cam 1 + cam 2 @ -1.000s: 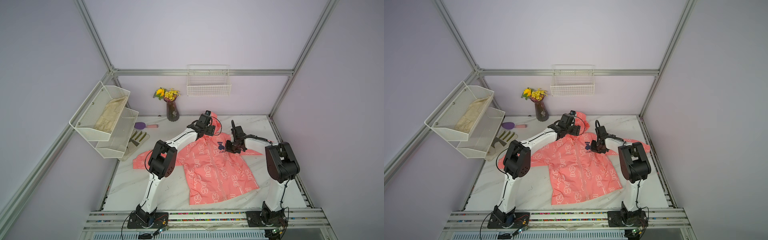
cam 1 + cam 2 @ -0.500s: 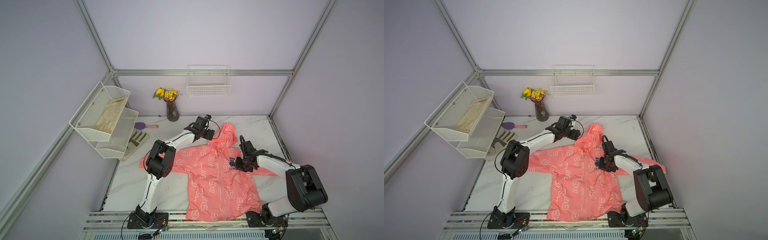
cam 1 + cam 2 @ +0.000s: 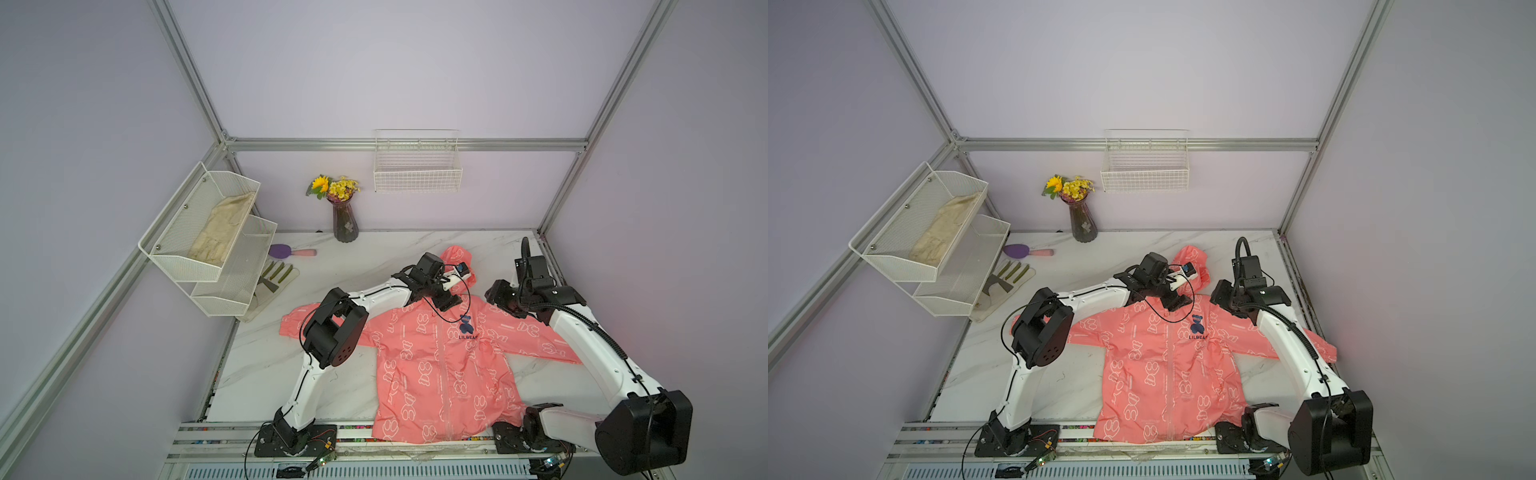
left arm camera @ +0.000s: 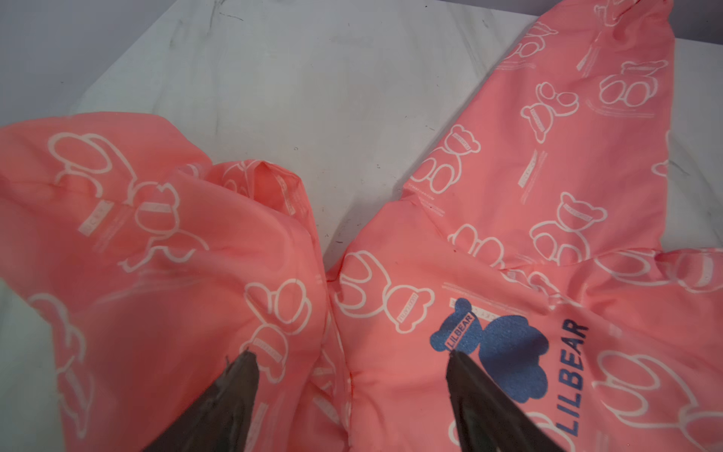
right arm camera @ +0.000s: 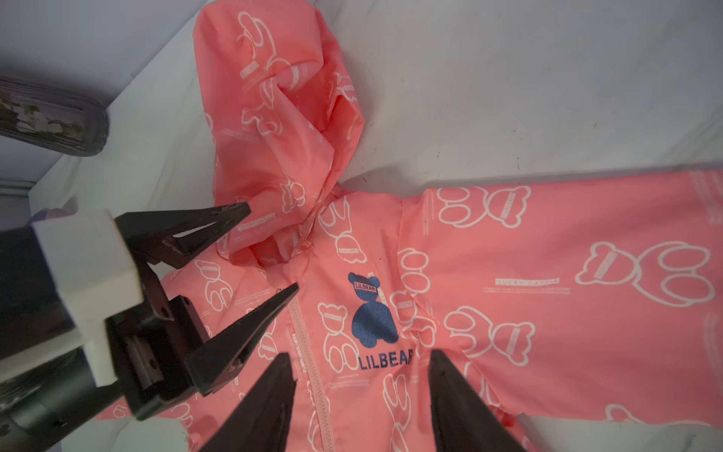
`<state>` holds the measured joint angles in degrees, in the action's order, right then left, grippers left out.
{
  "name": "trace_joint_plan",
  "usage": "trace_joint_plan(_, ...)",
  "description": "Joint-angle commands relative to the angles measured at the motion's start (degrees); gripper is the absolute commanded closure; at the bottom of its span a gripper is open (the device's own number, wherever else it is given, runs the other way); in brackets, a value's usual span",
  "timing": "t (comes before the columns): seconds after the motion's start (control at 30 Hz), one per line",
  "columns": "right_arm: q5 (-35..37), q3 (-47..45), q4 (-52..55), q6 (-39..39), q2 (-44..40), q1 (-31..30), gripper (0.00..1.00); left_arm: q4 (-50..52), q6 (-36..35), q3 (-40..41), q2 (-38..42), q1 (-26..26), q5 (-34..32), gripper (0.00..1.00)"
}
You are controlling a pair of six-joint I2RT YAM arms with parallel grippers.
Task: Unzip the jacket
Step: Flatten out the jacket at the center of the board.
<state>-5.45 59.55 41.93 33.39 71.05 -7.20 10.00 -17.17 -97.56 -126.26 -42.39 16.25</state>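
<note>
In both top views a white marbled counter [image 3: 332,374] fills a booth of lilac walls [image 3: 374,62] and aluminium posts [image 3: 187,70]. A wire basket [image 3: 417,174] hangs on the far wall. A two-tier mesh shelf [image 3: 208,232] on the left wall holds a beige cloth [image 3: 222,228]. A vase [image 3: 345,220] of yellow flowers, a purple brush [image 3: 286,250] and a work glove [image 3: 274,276] sit at the counter's far left.

The jacket [image 3: 440,365] lies flat and front up, right of the middle. Its long axis runs from the near edge to the far wall. The hood [image 3: 455,253] points to the far wall, the hem hangs over the near rail [image 3: 374,432], and the sleeves [image 3: 536,338] spread sideways. The left arm [image 3: 332,328] hides part of one sleeve and the right arm [image 3: 582,345] crosses the other. The left claw [image 3: 448,301] hangs over the collar and the right claw [image 3: 500,301] is by the shoulder; their jaws are too small to read here.

In the left wrist view, coral cloth with white bear outlines fills most of the picture, with bare counter beyond. Only the left claw's two dark tips show, cut off at the edge. They are set wide apart on either side of the front seam, one beside the dark blue bear logo [image 4: 493,352]. Whether they touch the cloth cannot be told.

In the right wrist view the zipper [image 5: 309,364] runs closed from the collar down. The left claw gapes over the collar with nothing clamped. The right claw's fingers, cut off at the edge, stand apart above the chest and hold nothing. The zip pull is too small to make out.
</note>
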Motion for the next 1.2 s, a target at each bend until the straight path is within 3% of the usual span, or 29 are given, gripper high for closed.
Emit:
trace_joint_plan(0.0, -1.3, 1.0, 2.0, -0.4, 0.1, 0.2, 0.42, 1.3, -2.7, -9.1, -4.4, 0.6, -9.8, 0.24)
trace_joint_plan(0.13, -1.3, 0.4, 2.0, 0.3, -1.2, 0.3, 0.41, 6.1, -1.4, -17.5, -10.2, -0.3, -10.0, 0.23)
trace_joint_plan(0.23, 0.1, 0.6, 3.4, -0.7, -1.7, 0.3, 0.40, 6.7, -1.3, -19.4, -12.3, -0.8, -8.5, 0.21)
trace_joint_plan(0.53, 2.0, 0.9, 4.9, -2.1, -1.7, 0.3, 0.39, 11.8, 1.4, -28.2, -18.2, -1.2, -12.0, 0.22)
trace_joint_plan(0.63, 2.3, 1.0, 4.8, -2.3, -1.6, 0.3, 0.39, 12.1, 2.9, -30.1, -19.4, -1.1, -16.4, 0.30)
trace_joint_plan(0.77, 2.4, 0.7, 4.8, -2.6, -1.6, 0.3, 0.41, 11.4, 3.8, -30.9, -19.6, -0.7, -22.3, 0.53)
trace_joint_plan(0.83, 2.3, 0.3, 4.7, -2.6, -1.6, 0.3, 0.41, 10.8, 3.9, -30.8, -19.4, -0.6, -24.9, 0.59)
trace_joint_plan(0.97, 1.5, -0.7, 4.1, -2.7, -1.5, 0.2, 0.43, 9.0, 4.5, -28.7, -17.6, -0.4, -24.6, 0.60)
trace_joint_plan(1.17, 0.7, -1.8, 3.3, -2.8, -1.1, 0.3, 0.43, 6.1, 6.9, -25.5, -15.6, 0.3, -23.5, 0.51)
